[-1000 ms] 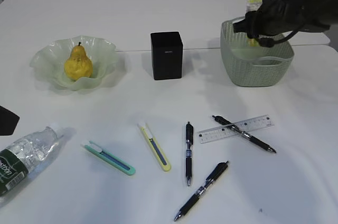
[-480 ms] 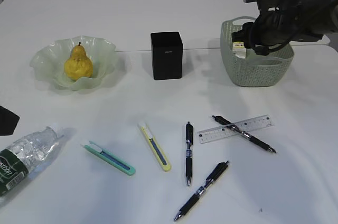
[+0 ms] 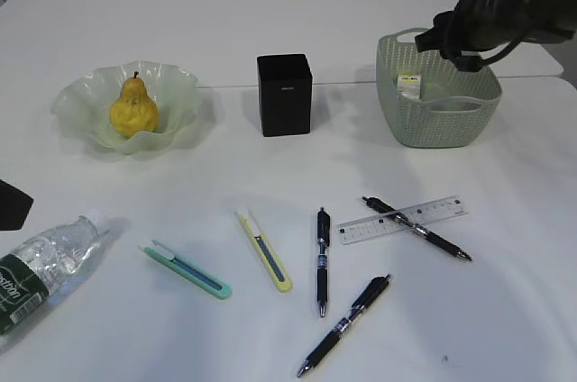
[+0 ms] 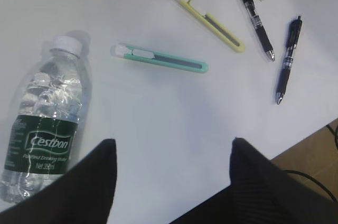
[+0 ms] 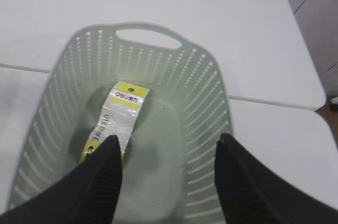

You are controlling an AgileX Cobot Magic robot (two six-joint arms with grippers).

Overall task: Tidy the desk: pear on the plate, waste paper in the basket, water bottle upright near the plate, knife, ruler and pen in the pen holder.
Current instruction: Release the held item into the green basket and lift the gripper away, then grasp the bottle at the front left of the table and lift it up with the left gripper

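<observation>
The yellow pear (image 3: 133, 107) sits on the green plate (image 3: 86, 98). A white and yellow waste paper wrapper (image 5: 119, 113) lies inside the pale green basket (image 5: 206, 92), and my right gripper (image 5: 168, 145) hangs open above it with nothing between its fingers. The water bottle (image 4: 45, 129) lies on its side at the front left. My left gripper (image 4: 171, 147) hovers open beside it. A teal knife (image 3: 185, 269), a yellow knife (image 3: 264, 250), the clear ruler (image 3: 403, 220) and three black pens (image 3: 322, 260) lie on the desk. The black pen holder (image 3: 285, 94) stands at the middle.
One pen (image 3: 416, 228) lies crossed over the ruler, and another (image 3: 347, 313) lies near the front edge. The desk's front edge (image 4: 296, 139) runs close under my left gripper.
My right gripper let go of the wrapper, which dropped into the basket. The gripper then rose up and to the right. The left arm has stayed still.
</observation>
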